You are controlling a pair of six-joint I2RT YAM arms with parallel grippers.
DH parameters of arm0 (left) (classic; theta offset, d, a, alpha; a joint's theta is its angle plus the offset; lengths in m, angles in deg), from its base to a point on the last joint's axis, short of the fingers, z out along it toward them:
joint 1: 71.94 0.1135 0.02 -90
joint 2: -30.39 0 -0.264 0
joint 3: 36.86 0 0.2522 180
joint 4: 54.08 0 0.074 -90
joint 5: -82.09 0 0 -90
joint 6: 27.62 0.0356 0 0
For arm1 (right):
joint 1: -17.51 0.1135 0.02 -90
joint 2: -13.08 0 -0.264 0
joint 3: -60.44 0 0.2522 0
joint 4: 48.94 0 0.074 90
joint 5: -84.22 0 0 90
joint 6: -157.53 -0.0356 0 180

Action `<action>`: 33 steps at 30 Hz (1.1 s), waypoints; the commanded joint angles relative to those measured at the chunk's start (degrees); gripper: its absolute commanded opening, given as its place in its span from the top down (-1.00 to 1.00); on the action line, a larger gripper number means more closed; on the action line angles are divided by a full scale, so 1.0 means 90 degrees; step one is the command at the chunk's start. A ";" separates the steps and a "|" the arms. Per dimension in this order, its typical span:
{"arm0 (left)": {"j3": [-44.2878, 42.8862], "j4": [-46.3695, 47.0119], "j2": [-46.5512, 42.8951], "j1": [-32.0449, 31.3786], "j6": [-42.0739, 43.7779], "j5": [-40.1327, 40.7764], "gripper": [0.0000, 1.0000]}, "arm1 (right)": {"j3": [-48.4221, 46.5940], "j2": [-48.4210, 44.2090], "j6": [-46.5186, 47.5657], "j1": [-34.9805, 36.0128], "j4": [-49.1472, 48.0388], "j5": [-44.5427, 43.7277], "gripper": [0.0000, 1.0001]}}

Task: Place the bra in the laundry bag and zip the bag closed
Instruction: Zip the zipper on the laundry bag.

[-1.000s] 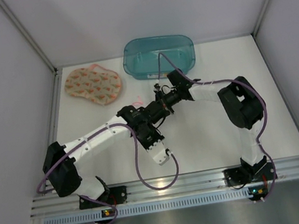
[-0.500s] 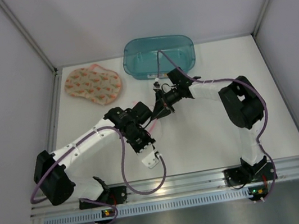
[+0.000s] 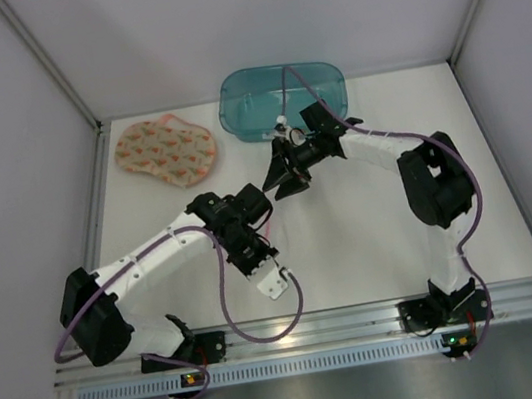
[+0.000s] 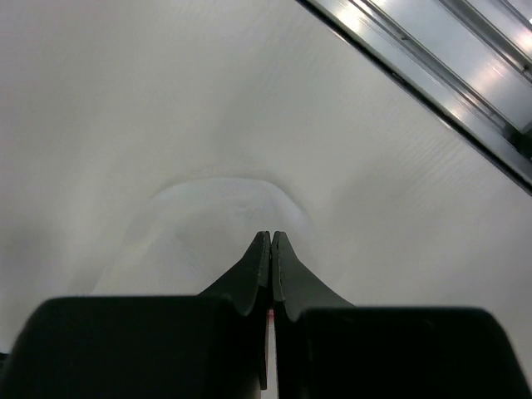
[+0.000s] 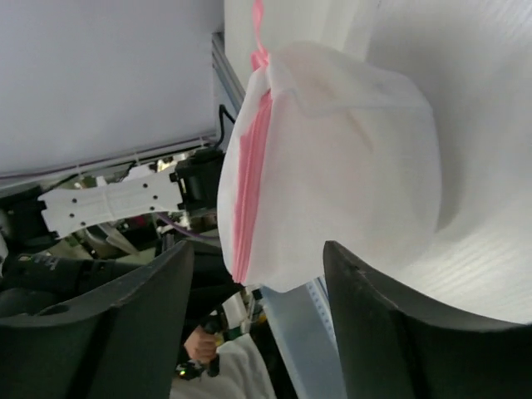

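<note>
The bra, peach with a small print, lies flat at the back left of the table. In the right wrist view the white mesh laundry bag shows its pink zip along one edge. My right gripper is open, with the edge of the bag between its fingers; from above, the right gripper sits mid-table. My left gripper is shut, a thin pink sliver between its jaws and white bag mesh beyond the tips. Seen from above, the left gripper is close to the right one.
A teal plastic bin stands at the back centre, just behind the right wrist. Grey walls enclose the table on three sides. An aluminium rail runs along the near edge by the arm bases.
My right gripper has opened, let go of the bag and drawn back toward the bin. The left arm pulled left and toward the near edge, and is still moving, staying shut.
</note>
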 commanded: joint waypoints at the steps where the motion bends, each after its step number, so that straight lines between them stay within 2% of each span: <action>1: -0.0721 -0.0016 0.0335 0.0067 -0.1051 -0.0781 1.00 | -0.0353 -0.0436 0.0807 -0.0179 0.0827 -0.0545 -0.32; 2: -0.0789 0.0150 0.0374 0.0077 -0.1160 -0.0878 1.00 | -0.0353 -0.0505 0.1059 -0.0247 0.1196 -0.0662 -0.45; 5: -0.0800 0.0530 0.0365 0.0116 -0.1288 -0.0908 1.00 | -0.0275 -0.0798 0.1403 -0.0336 0.1589 -0.0858 -0.48; 12: -0.0741 0.0990 0.0316 0.0126 -0.1229 -0.0850 1.00 | 0.0340 -0.0838 0.0740 -0.0014 0.0987 -0.0069 -0.33; 19: -0.0780 0.1333 0.0296 0.0135 -0.1395 -0.0772 1.00 | 0.0536 -0.0584 0.0398 0.0533 0.0663 0.0060 -0.23; 22: -0.0771 0.1333 0.0286 0.0135 -0.1376 -0.0830 1.00 | 0.0526 -0.0486 0.0271 0.0592 0.0555 0.0089 -0.08; 25: -0.0761 0.1324 0.0267 0.0135 -0.1414 -0.0879 1.00 | 0.0429 -0.0418 0.0251 0.0602 0.0546 0.0099 0.40; 26: -0.0751 0.1324 0.0257 0.0126 -0.1473 -0.0898 1.00 | 0.0409 -0.0398 0.0261 0.0592 0.0575 0.0108 0.71; 27: -0.0732 0.1324 0.0228 0.0126 -0.1502 -0.0918 1.00 | 0.0380 -0.0359 0.0271 0.0592 0.0575 0.0108 0.91; 28: -0.0702 0.1324 0.0199 0.0126 -0.1532 -0.0967 1.00 | 0.0351 -0.0349 0.0271 0.0553 0.0594 0.0089 1.00; 33: -0.0098 0.1314 -0.0318 0.0116 -0.1308 -0.1308 1.00 | -0.0096 -0.0164 0.0631 0.0300 0.1002 -0.0106 1.00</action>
